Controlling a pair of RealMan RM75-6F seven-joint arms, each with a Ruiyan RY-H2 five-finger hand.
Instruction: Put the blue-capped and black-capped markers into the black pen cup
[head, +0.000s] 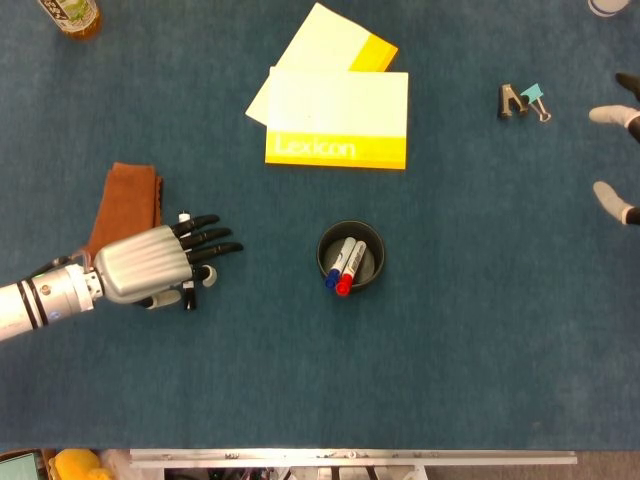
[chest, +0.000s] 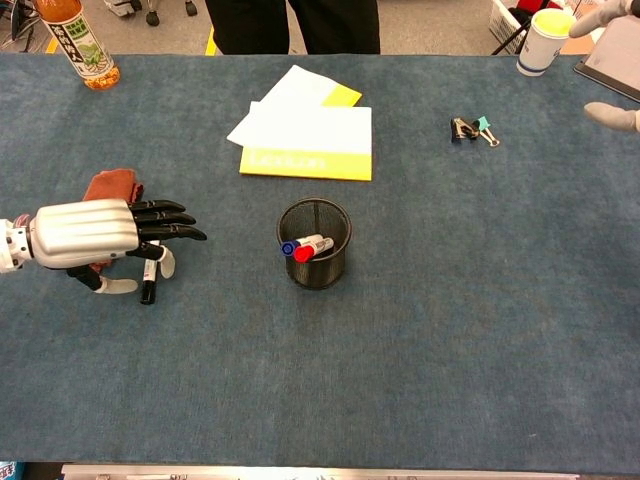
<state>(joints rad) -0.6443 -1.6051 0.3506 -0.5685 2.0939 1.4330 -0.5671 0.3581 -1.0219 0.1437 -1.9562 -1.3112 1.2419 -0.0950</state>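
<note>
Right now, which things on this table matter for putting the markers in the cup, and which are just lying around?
For the job: black-capped marker, cup, blue-capped marker already in it, left hand.

Lying about: red-capped marker, notepads, brown cloth, binder clips, bottle, paper cup.

Both views are evenly and brightly lit from overhead, with no dim corners across the blue tabletop (head: 480, 330). Shadows are soft and short: a faint one lies under the left hand (chest: 85, 234) and a slim one hugs the black pen cup (chest: 314, 243). The ribbed silver back of that hand carries mild highlights. The yellow notepads (head: 335, 105) look nearly washed out in the head view, pale to almost white. Focus is sharp across the middle of both views; the carpet-like weave is crisp in the chest view. The far edge in the chest view bends slightly.
</note>
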